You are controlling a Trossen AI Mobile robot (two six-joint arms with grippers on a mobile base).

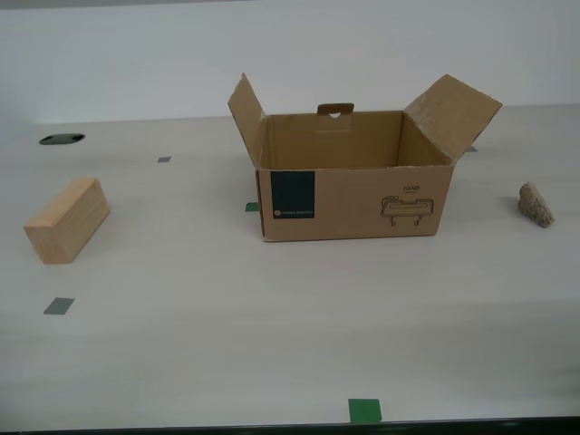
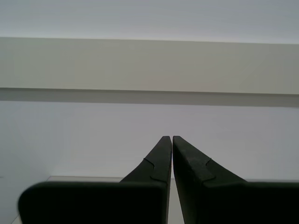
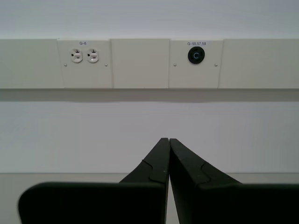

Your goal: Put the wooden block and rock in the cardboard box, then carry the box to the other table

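Now: my first gripper (image 3: 168, 140) clenched on nothing, facing wall panel with outlets (image 3: 84, 55). My second gripper (image 2: 172, 137) likewise clenched, empty. Cardboard box (image 1: 353, 198) open mid-table, toward far edge. Wooden block (image 1: 67, 220) near table's exterior-view left edge, rock (image 1: 536, 204) near opposite edge, both well apart from box.

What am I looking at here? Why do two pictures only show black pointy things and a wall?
A robot with two arms took these. One camera looks at a table with an open cardboard box, a wooden block and a rock on it. The other two cameras ride on the arms. The black points are my first gripper and my second gripper, the robot's pinching hands. Both are shut and hold nothing, pointing at a wall.
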